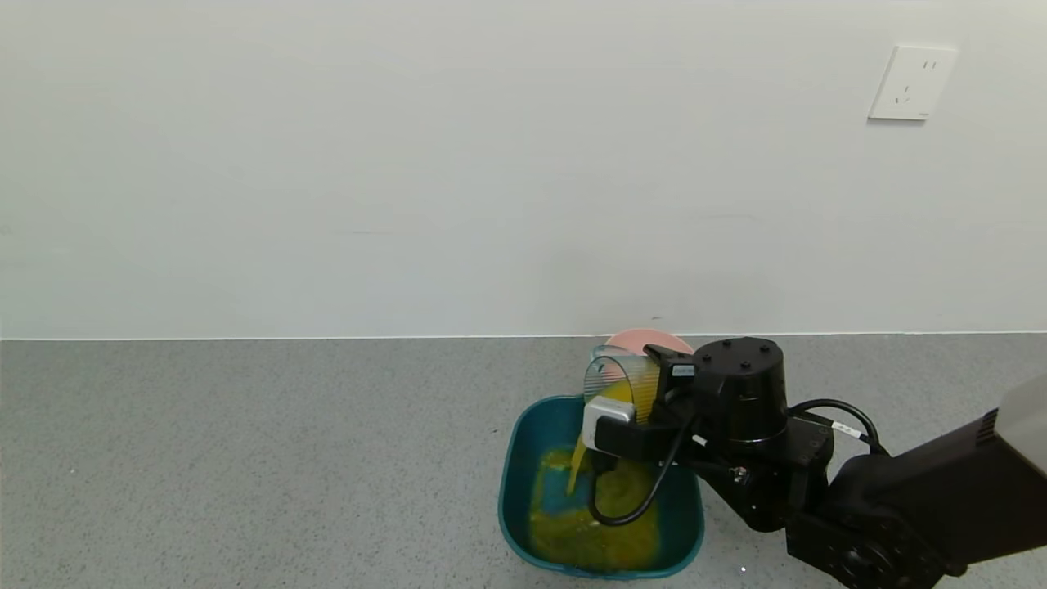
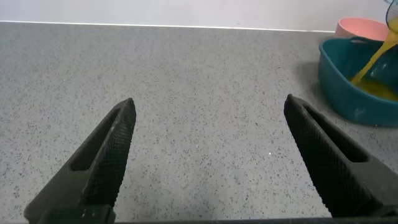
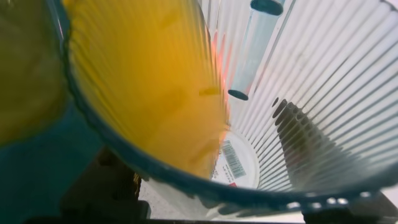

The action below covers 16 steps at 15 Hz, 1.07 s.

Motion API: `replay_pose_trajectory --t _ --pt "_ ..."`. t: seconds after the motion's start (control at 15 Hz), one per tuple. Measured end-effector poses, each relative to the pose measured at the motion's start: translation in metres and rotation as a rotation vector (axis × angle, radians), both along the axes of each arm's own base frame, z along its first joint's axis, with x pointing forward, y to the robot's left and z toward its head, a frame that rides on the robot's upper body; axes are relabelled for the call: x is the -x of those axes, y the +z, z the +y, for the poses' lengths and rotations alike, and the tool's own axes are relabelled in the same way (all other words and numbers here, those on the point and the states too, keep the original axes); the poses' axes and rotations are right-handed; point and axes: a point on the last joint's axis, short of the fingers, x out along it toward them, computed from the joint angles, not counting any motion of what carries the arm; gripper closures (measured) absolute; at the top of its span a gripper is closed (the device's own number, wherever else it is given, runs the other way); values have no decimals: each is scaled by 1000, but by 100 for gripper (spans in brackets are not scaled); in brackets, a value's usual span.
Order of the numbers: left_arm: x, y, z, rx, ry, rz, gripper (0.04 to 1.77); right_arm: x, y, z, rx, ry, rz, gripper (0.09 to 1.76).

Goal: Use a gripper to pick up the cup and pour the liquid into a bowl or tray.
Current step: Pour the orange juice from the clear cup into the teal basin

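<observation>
My right gripper (image 1: pixel 634 384) is shut on the ribbed pale blue-green cup (image 1: pixel 622 378) and holds it tipped on its side above the far edge of the dark teal basin (image 1: pixel 513 458). Yellow-orange liquid (image 1: pixel 577 462) streams from the cup's rim into the basin, where a yellow pool (image 1: pixel 589 523) covers much of the floor. The right wrist view looks into the cup (image 3: pixel 323 81); liquid (image 3: pixel 155 93) lies along its lower wall and a dark finger (image 3: pixel 305 140) shows through the ribs. My left gripper (image 2: pixel 208 109) is open and empty over bare counter, well left of the basin (image 2: pixel 348 87).
A round pink bowl (image 1: pixel 648 338) stands just behind the cup near the wall; it also shows in the left wrist view (image 2: pixel 360 28). Grey speckled counter (image 1: pixel 245 458) stretches to the left. A white wall with a socket (image 1: pixel 912 82) bounds the back.
</observation>
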Motion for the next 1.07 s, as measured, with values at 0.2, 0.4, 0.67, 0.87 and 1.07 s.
replay_pose_trajectory --t 0.2,0.4,0.67,0.87,1.07 --pt "0 0 0 0 0 0 9 1 -1 0 26 10 -4 49" --pt "0 0 0 0 0 0 9 1 -1 0 55 20 -12 49" --pt "0 0 0 0 0 0 9 0 -1 -1 101 27 -23 49" --pt "0 0 0 0 0 0 9 -4 1 -3 139 32 -41 49" --pt "0 0 0 0 0 0 9 -5 2 -2 177 42 -56 49"
